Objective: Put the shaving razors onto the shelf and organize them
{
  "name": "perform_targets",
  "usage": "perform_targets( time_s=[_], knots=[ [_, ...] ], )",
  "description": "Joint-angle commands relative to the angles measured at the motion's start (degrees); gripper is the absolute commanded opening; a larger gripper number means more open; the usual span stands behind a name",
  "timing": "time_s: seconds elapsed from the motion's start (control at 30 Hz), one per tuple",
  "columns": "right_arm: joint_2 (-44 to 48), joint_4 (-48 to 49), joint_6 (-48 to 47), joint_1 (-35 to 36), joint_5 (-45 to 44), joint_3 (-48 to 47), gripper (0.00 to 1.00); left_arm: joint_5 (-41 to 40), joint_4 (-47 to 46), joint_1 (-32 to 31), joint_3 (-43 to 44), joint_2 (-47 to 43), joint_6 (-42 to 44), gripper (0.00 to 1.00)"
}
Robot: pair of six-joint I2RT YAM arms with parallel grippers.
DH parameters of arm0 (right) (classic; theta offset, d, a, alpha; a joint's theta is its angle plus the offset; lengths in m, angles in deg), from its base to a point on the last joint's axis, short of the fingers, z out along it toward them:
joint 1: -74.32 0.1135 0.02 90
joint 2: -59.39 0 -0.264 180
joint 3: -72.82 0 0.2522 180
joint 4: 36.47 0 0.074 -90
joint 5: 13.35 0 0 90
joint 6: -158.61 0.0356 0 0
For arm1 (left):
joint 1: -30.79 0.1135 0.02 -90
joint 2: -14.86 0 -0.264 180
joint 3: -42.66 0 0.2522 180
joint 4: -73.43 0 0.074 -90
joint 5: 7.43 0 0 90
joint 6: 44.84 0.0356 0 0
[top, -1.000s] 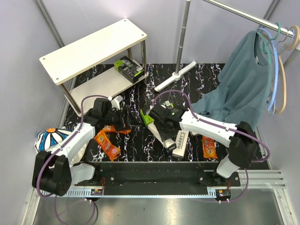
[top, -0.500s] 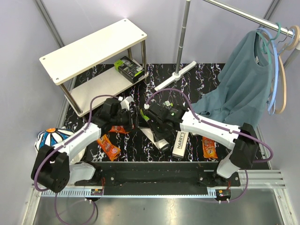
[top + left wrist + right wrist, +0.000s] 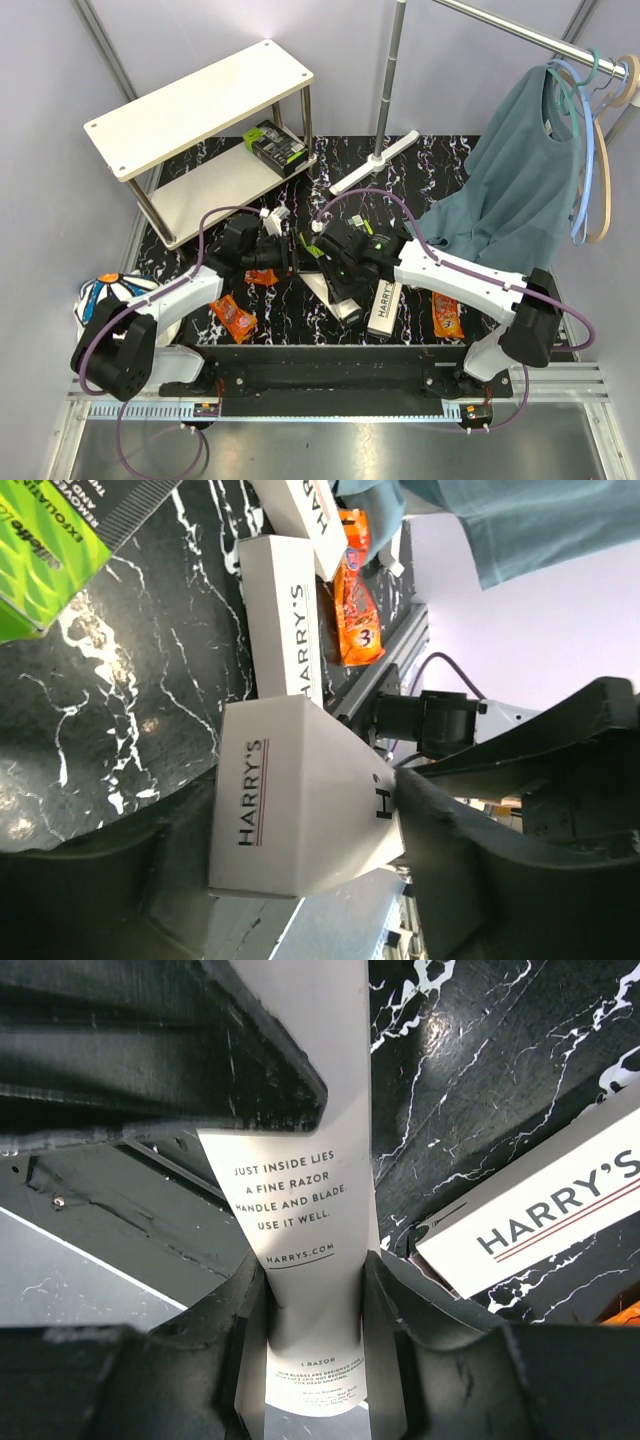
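Note:
A white HARRY'S box hangs above the black marble mat, held by the right arm. My right gripper is shut on one end of the box. My left gripper is closing around the other end. In the top view the two grippers, left and right, meet at the mat's middle. Two more HARRY'S boxes lie near the right arm. Orange packets lie on the mat. A green pack lies beside the grippers. The shelf stands back left, a black-and-green pack on its lower board.
A metal clothes rail at the back right carries a teal shirt and hangers. Its white T-shaped foot rests on the mat behind the grippers. A patterned round object sits by the left arm's elbow.
The left gripper has moved right to meet the right gripper and is closing around the box. The right gripper has turned the box towards it.

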Motion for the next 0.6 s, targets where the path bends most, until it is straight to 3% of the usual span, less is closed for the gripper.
perform_targets(
  time_s=[0.0,0.2,0.5,0.57],
  knots=[
    [4.59,6.51,0.75,0.63,2.24,0.16,0.33,2.82,-10.94,-0.57,-3.05,1.21,-4.22,0.50],
    [6.61,6.95,1.27,0.63,1.45,1.66,0.54,4.32,-13.95,-0.66,-4.02,0.86,-5.55,0.23],
    [12.15,8.71,3.82,0.63,-5.57,2.45,0.96,5.55,-14.66,-0.57,-3.93,-1.51,-5.02,0.23],
    [14.87,9.67,4.70,0.55,-6.90,3.59,1.00,5.91,-15.09,-0.49,-3.67,-2.30,-4.67,0.24]
  ],
)
